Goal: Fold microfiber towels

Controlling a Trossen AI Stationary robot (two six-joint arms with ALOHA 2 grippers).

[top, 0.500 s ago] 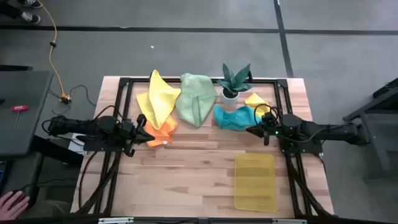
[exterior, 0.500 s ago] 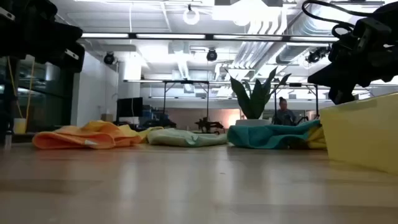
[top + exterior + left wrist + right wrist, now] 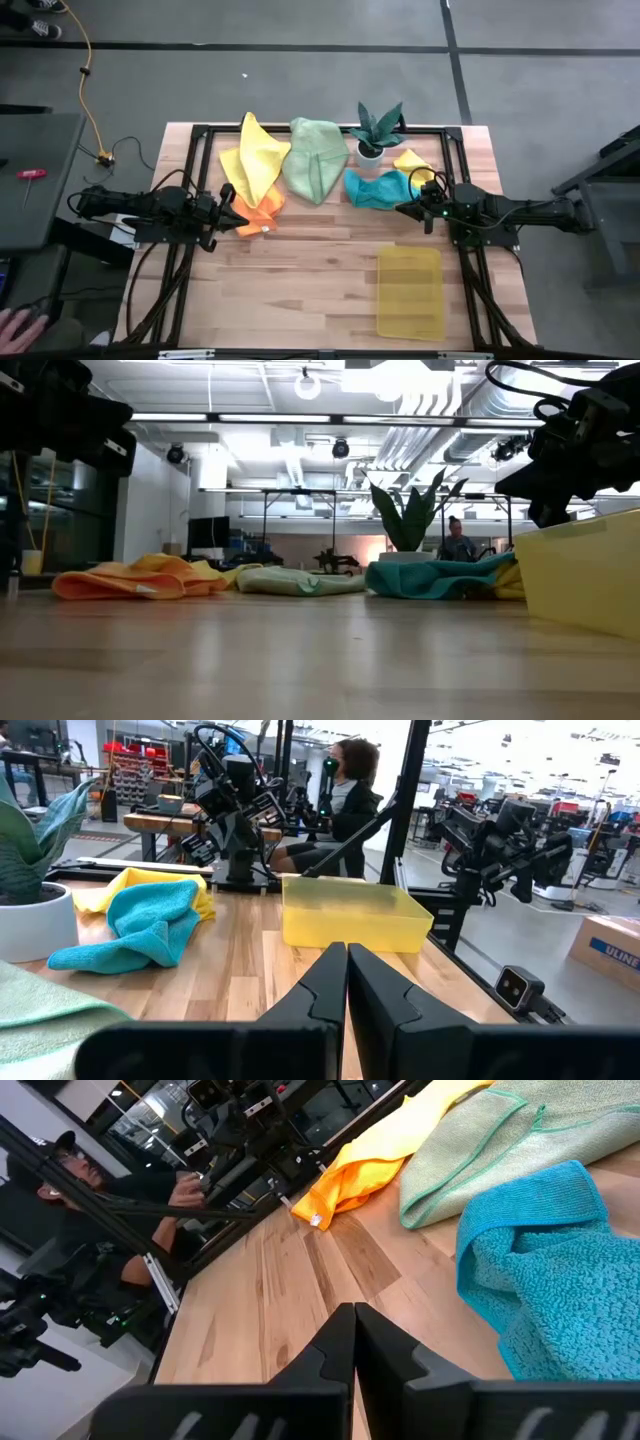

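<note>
Several microfiber towels lie crumpled along the far half of the table: a large yellow one (image 3: 255,160) draped over an orange one (image 3: 258,214), a pale green one (image 3: 314,160), a teal one (image 3: 378,188) and a small yellow one (image 3: 413,163). My left gripper (image 3: 236,215) hovers shut at the table's left, its tips beside the orange towel. My right gripper (image 3: 404,210) hovers shut at the right, just near of the teal towel (image 3: 545,1290). Neither holds anything.
A translucent yellow tray (image 3: 410,292) sits on the near right of the table. A small spiky plant in a white pot (image 3: 376,130) stands at the far edge between the green and teal towels. Bare wood (image 3: 300,280) spans the near centre. A person's hand (image 3: 15,325) shows off-table, lower left.
</note>
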